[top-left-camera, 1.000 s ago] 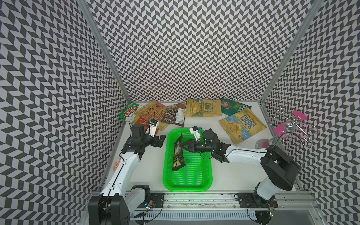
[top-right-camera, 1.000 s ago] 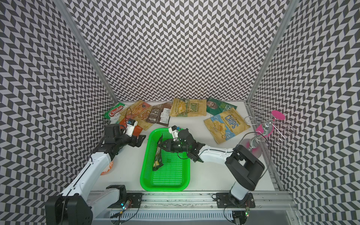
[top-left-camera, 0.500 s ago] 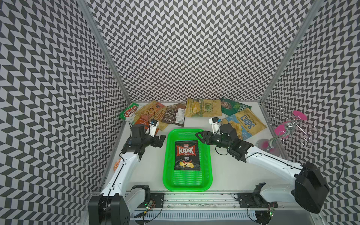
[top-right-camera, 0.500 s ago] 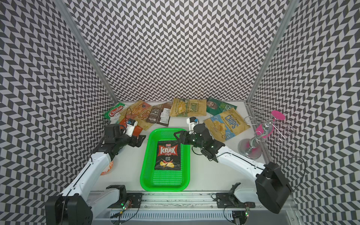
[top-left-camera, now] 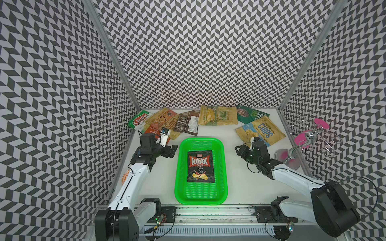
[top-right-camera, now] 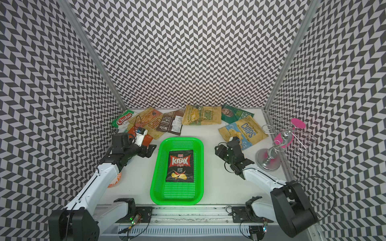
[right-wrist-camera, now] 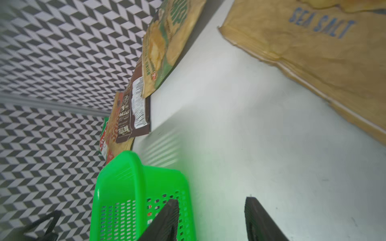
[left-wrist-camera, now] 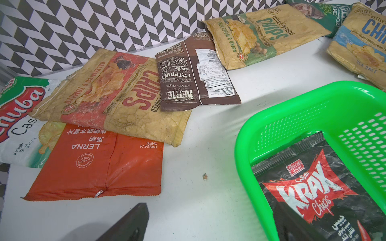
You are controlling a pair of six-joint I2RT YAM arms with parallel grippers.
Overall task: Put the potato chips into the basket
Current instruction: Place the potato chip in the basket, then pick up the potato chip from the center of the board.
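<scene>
The green basket stands mid-table with one black KRAX potato chips bag lying flat inside. Several more potato chips bags lie along the back: Chuba, a tan CHIPS bag, brown Kettle, and a blue-print CHIPS bag. My left gripper hovers open and empty at the basket's far left corner. On the right of the basket, my right gripper is open and empty, just short of the blue-print bag.
A silver wire stand with pink discs stands at the right wall. An orange-and-white round object lies by the left arm. An orange cassava bag lies just beyond the left gripper. Patterned walls close in three sides.
The right gripper let go of the KRAX bag, which now lies flat in the basket, and the right arm drew back to the right. The left arm stayed still.
</scene>
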